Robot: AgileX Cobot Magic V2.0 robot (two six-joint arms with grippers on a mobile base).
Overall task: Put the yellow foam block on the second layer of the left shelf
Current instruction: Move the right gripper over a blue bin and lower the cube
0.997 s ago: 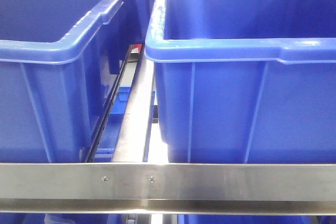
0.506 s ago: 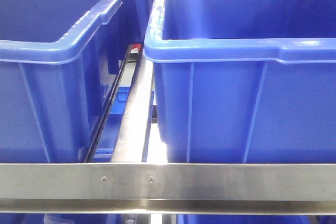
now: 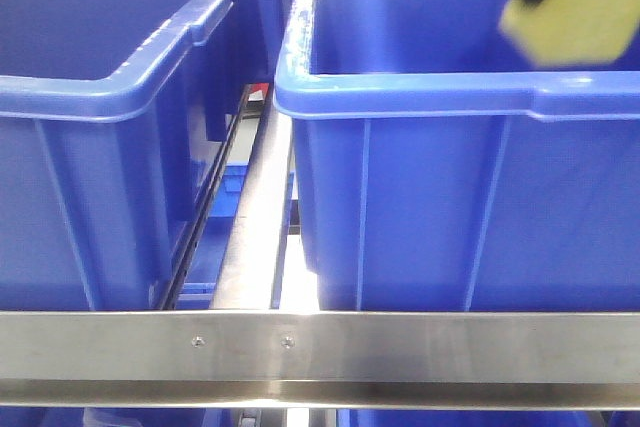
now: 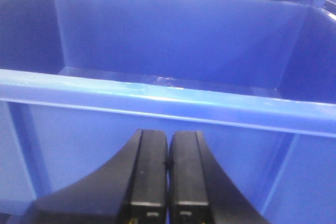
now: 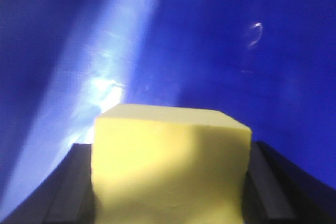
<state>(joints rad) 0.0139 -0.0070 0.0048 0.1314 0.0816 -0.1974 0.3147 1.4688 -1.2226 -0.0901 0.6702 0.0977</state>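
Front-facing view is showing two blue bins, the right bin (image 3: 450,197) and the left bin (image 3: 90,147), sitting on a steel shelf rail (image 3: 320,352). The yellow foam block (image 3: 578,15), blurred, is hanging above the right bin's rim, not over the left one. The right gripper (image 5: 170,182) is clenching the block by its two side faces, blue bin wall behind. The foam is likely light, soft and grippy, so light pressure across flat faces suits it. Only the left wrist view is showing the left gripper (image 4: 168,177), pressed closed on nothing, facing a bin.
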